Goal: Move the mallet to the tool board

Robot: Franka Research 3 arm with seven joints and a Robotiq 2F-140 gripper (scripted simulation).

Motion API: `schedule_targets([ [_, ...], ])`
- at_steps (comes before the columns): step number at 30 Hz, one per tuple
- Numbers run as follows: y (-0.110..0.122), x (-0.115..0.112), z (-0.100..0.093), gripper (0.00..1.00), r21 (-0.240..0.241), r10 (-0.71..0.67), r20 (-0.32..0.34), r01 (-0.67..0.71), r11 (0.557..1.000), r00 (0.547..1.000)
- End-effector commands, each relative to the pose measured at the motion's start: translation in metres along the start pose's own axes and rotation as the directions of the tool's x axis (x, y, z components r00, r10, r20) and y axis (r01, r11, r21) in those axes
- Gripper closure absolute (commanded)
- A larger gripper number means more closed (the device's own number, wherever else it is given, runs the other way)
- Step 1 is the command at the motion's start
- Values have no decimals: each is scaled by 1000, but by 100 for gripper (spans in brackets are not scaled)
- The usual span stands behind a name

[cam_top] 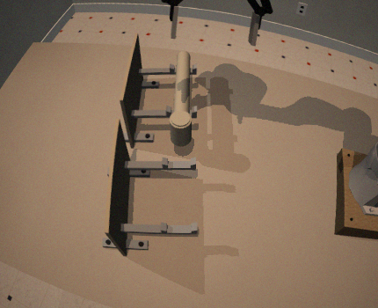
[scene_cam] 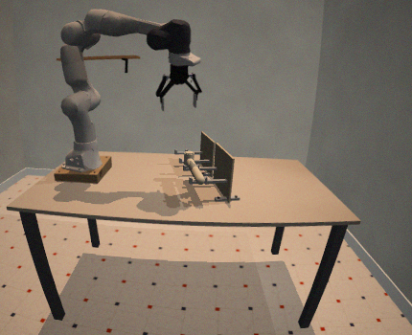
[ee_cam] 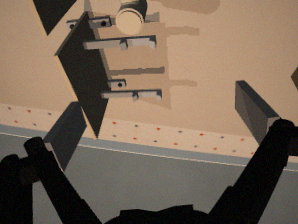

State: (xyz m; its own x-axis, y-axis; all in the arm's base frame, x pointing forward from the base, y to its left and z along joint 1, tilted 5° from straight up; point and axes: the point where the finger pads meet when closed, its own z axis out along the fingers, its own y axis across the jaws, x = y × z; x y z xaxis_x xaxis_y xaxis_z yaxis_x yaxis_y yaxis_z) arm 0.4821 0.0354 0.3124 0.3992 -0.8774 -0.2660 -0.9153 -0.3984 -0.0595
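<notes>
Tool (scene_cam: 178,100) high above table, fingers wide apart w/ nothing held; mallet (cam_top: 181,99) prob. resting on both arms.

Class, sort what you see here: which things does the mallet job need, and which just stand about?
Needed: pale cylindrical mallet; dark board bearing it; dark empty-armed board; open black gripper.
Standing about: wooden arm base; small wall shelf; tan table.
</notes>
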Motion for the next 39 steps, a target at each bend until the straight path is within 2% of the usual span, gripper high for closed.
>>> schedule_targets([
  [1,0,0,0,0,0,0,0,0,1000,1000],
  [18,-1,2,2,0,-2,2,-4,-2,1000,1000],
  [19,-3,12,11,0,-12,15,-29,-16,1000,999],
  [20,-8,32,30,0,-31,37,-80,-40,999,996],
  [24,-16,58,56,0,-51,57,-149,-66,997,987],
  [32,-35,110,125,0,-77,59,-303,-86,993,951],
  [34,-35,110,125,0,-77,59,-303,-86,993,951],
  [35,-39,117,137,0,-79,53,-325,-83,993,944],
  [36,-40,119,141,0,-79,51,-331,-81,994,942],
  [39,-40,119,142,0,-79,50,-332,-81,994,942],
])
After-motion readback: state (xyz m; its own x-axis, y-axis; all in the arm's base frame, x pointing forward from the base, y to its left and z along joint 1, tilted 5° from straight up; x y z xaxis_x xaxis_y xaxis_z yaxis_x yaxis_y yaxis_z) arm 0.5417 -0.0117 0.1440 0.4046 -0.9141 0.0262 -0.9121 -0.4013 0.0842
